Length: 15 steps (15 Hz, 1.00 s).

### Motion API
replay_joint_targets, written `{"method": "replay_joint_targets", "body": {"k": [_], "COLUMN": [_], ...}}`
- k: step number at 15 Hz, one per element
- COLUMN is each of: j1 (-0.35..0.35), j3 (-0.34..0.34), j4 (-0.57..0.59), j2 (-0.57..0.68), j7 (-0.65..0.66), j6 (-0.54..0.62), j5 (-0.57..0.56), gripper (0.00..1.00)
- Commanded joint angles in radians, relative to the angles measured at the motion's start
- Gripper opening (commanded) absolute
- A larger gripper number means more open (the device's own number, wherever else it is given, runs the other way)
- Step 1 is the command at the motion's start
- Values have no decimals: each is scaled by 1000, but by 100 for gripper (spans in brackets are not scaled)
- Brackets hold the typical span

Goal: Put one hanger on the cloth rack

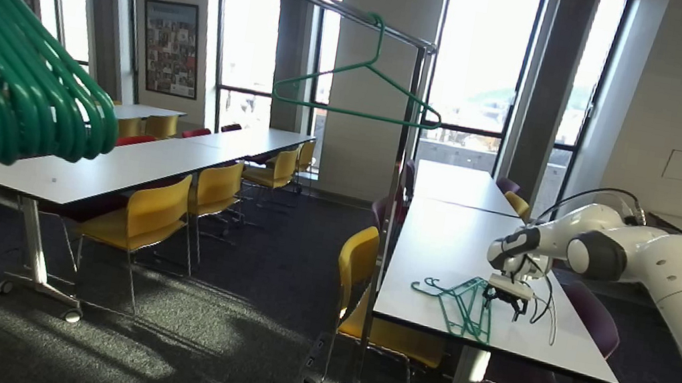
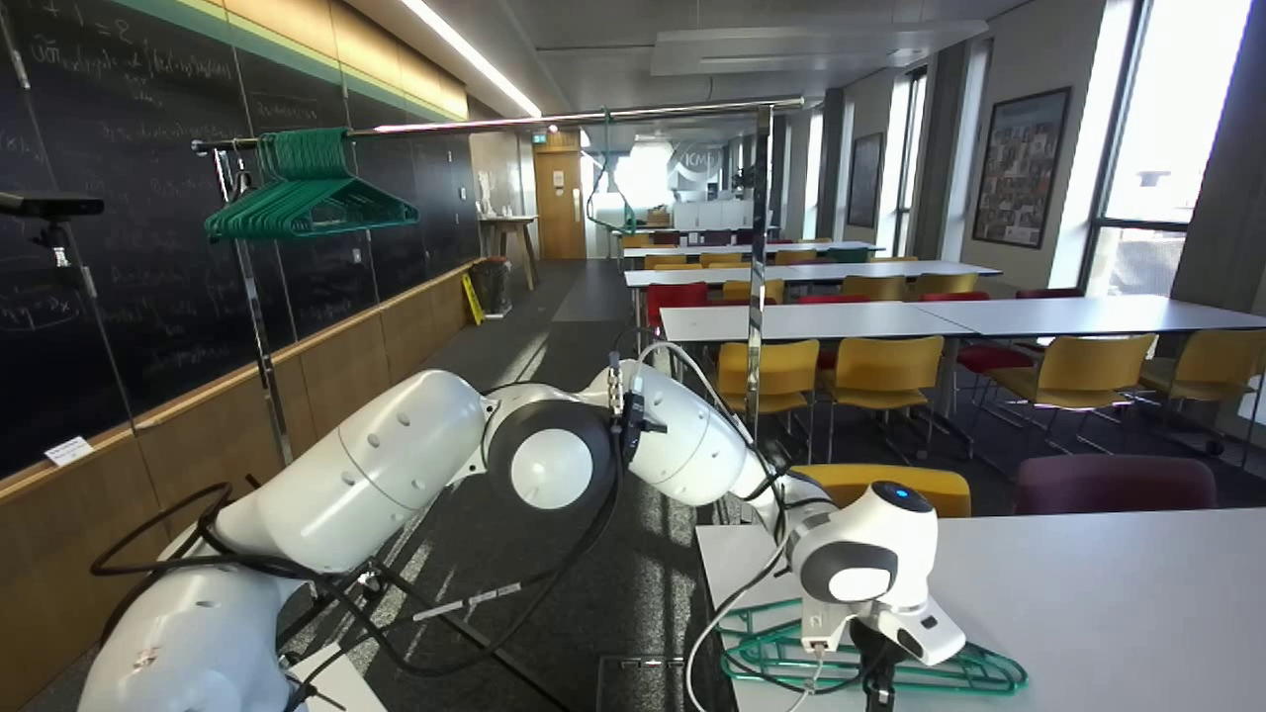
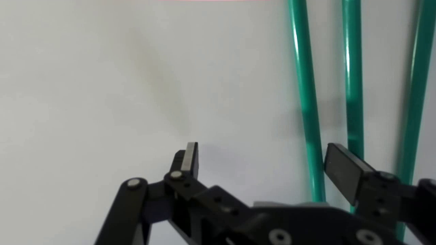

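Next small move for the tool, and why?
Probably close the tool gently: in the wrist view its jaws stand open with just one green hanger bar between them, close to the finger on the picture's right. The next green bar passes behind that finger, seemingly outside the grasp, so closing should catch only the first. Fingertip depth is hard to judge.

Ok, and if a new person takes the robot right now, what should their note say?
Tool: open, gripping nothing; a hanger bar shows between its jaws.
Loose hangers: piled on the white table.
Cloth rack: one lone hanger and a bunch hang on it; who hung them, I can't tell.
Done: tool is at the pile, none picked up.
Left: close on one, lift it, hang it up.
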Motion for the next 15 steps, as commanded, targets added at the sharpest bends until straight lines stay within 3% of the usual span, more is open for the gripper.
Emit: {"method": "replay_joint_targets", "body": {"k": [1,6,7,8,15], "j1": [-11,-6,-6,-8,-6], "j3": [8,-2,-3,-2,1], "j4": [-62,-55,-55,-55,-72], "j2": [-56,-47,-47,-47,-68], "j7": [-34,-35,-34,-38,-33], "j6": [-15,-19,-19,-24,-11], "j5": [7,9,10,10,5], "gripper": [100,100,84,74,20]}}
